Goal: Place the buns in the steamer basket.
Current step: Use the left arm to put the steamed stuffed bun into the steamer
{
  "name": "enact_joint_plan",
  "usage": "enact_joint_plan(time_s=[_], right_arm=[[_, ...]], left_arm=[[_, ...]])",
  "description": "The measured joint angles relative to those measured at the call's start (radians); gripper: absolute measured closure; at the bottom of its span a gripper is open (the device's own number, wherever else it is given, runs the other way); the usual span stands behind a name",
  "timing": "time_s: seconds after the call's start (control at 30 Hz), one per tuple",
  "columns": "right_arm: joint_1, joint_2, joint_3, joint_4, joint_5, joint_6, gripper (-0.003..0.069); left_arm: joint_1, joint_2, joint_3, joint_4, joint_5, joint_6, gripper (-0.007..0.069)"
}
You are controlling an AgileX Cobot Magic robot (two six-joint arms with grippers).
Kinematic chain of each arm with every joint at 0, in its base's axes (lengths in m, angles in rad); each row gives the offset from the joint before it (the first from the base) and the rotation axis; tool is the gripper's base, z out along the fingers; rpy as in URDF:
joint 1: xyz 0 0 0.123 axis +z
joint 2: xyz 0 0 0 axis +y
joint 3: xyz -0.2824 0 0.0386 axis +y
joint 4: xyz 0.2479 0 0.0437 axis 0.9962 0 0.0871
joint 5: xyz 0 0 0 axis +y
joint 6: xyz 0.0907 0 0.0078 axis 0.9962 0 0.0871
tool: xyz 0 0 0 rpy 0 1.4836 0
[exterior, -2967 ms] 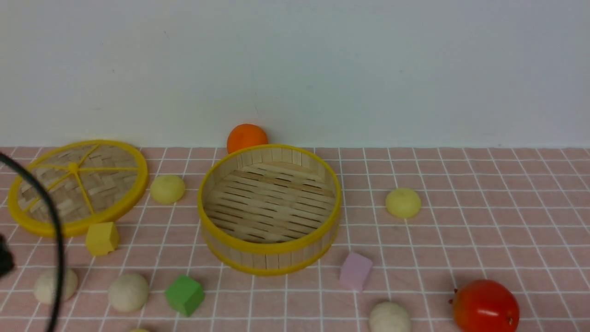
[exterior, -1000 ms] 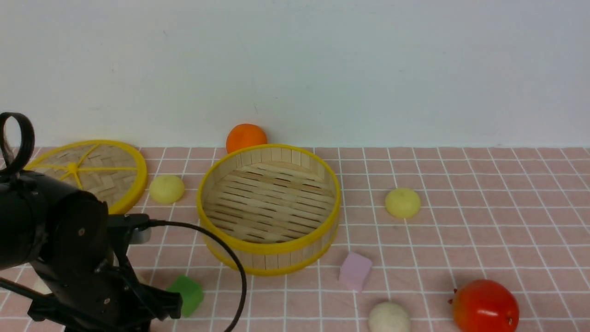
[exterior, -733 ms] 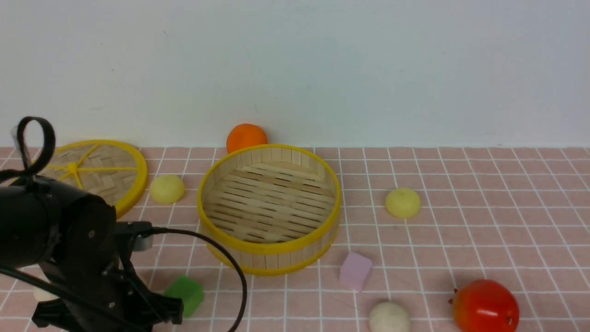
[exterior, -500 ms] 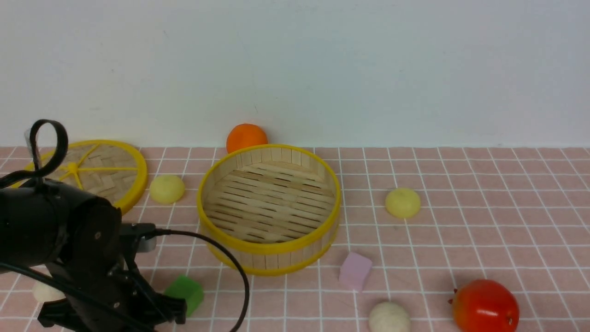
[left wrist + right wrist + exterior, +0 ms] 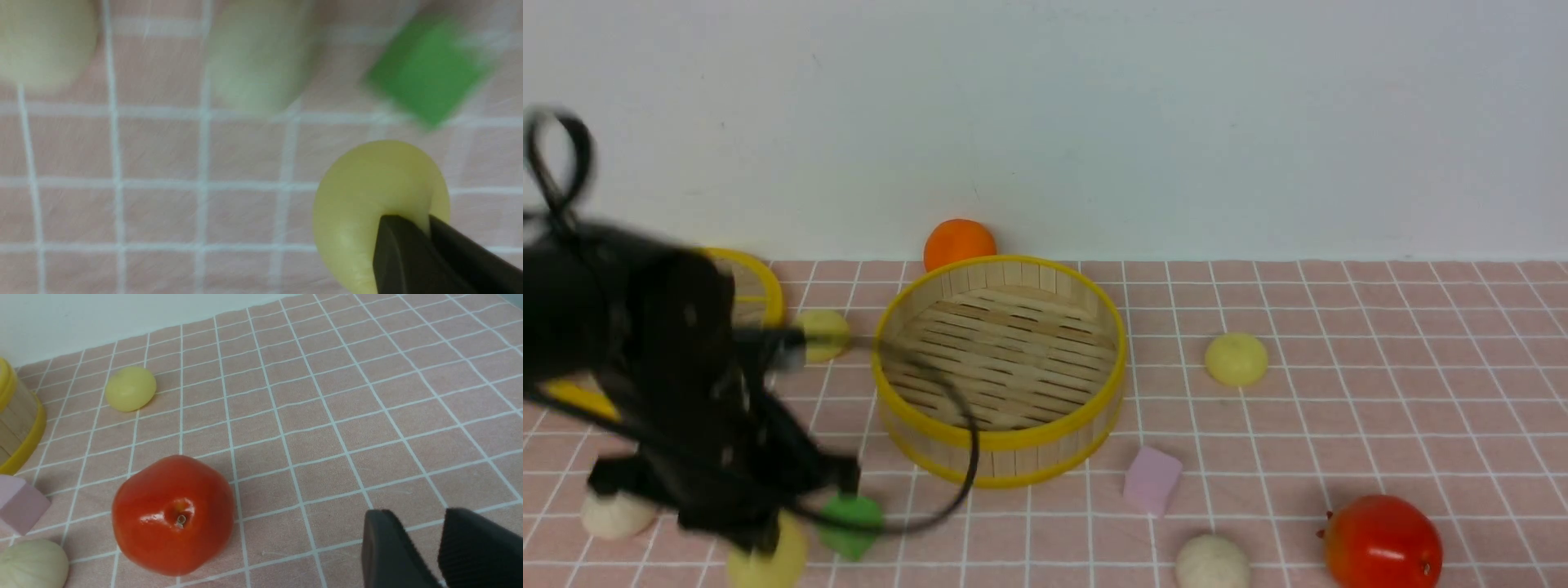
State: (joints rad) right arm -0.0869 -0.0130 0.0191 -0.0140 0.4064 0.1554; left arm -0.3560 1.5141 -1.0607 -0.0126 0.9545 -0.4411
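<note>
My left jaws are clenched on a pale yellow bun [image 5: 367,192], pinching it near one edge so that most of the dome sticks out past the tips. In the front view it shows under my blurred left arm [image 5: 645,359] at the near left of the worktop [image 5: 1339,408], and I cannot tell whether it hangs clear of the cloth. What the coming move turns on is this: the steamer basket [image 5: 1001,445] lies ahead of the bun and to its right, well apart. The green cube [image 5: 851,523] sits just beside the bun on that side, and the basket's upright wall faces me. The basket holds nothing yet. I judge the carry must rise first, then go forward and rightward over the yellow rim. Bun and basket are both round, so there is no long axis to line up. A grip this close to the edge could slip on the way. My right jaws stand parted with nothing between them, near the red fruit [image 5: 173,514]. The yellow bun [image 5: 1236,359] and the off-white bun [image 5: 1213,562] lie nearer to that arm
</note>
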Motion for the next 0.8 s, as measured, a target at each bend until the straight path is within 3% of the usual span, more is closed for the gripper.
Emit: enact_joint_plan(time_s=[0.27,0.53,0.8], right_arm=[[0.0,0.0,0.0,0.0,0.0,0.0,0.0419],[0.0,0.0,0.0,0.0,0.0,0.0,0.0419],[0.0,0.0,0.0,0.0,0.0,0.0,0.0419]], left_arm=[[0.0,0.105,-0.348,-0.201,0.018,0.127,0.0612],[0.0,0.399,-0.562,-0.202,0.012,0.135,0.0612],[0.0,0.547,-0.614,-0.201,-0.014,0.135,0.0585]])
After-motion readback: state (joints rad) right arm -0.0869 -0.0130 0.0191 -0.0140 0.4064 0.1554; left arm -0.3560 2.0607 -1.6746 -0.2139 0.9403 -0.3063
